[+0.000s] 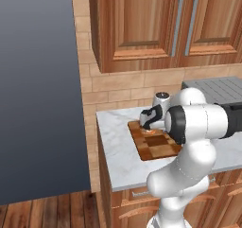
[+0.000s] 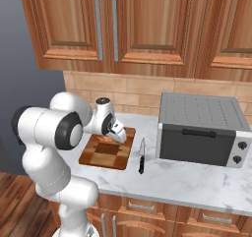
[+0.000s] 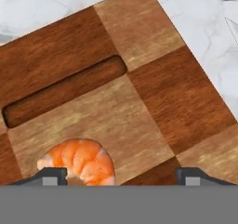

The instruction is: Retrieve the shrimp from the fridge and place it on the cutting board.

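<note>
The gripper (image 3: pixel 121 175) hangs just over the board (image 3: pixel 139 102), its two dark tips standing well apart with nothing pinched between them, and the shrimp (image 3: pixel 80 161) lies on the wood close by the left tip. By my judgement the placing is as good as done, so the thing to do well now is to lift straight up off the board, jaws kept wide, so that neither tip drags or flicks the shrimp off the near edge. The shrimp is a small curled piece, glossy orange with paler bands, rounded and likely slippery. The board is flat, in big checks of light and dark brown grain, with a long rounded slot cut as a handle beyond the shrimp. It sits on a pale veined marble counter (image 2: pixel 197 182). To its right lies a knife (image 2: pixel 141 158) with a dark handle, and past that a boxy grey toaster oven (image 2: pixel 202 128). Behind run tan tiles and brown panelled cabinets (image 2: pixel 138 24); the dark grey fridge (image 1: pixel 38 90) stands at the left.
</note>
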{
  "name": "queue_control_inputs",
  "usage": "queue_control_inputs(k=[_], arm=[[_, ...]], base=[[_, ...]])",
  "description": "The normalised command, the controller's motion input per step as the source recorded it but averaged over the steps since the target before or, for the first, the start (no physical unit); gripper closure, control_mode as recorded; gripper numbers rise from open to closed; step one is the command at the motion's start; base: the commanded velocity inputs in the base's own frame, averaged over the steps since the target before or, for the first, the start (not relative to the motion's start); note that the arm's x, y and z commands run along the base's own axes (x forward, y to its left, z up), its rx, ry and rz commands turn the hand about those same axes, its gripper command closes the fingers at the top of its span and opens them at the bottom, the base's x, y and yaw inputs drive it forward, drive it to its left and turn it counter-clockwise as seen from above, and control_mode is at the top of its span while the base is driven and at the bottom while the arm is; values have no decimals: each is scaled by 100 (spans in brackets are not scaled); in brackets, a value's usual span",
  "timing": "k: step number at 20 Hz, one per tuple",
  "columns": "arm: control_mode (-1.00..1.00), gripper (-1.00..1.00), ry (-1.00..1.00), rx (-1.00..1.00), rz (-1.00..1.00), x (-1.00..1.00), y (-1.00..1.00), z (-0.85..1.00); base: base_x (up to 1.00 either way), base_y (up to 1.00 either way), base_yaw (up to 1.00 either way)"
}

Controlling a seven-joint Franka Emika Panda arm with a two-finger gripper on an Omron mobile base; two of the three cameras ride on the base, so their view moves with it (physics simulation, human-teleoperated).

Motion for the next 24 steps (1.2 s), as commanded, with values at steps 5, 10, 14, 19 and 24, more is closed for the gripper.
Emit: queue_control_inputs(k=[5, 10, 14, 19, 24], arm=[[-100, -100, -3, 0, 0, -40, 9, 19], [-100, -100, -9, 10, 0, -27, 0, 45], [-100, -100, 9, 12, 0, -52, 4, 85], [-100, -100, 35, 3, 1, -58, 10, 76], [-100, -100, 21, 0, 0, -92, 10, 30]], base=[[0, 0, 0], [0, 0, 0], [0, 0, 0], [0, 0, 0], [0, 0, 0]])
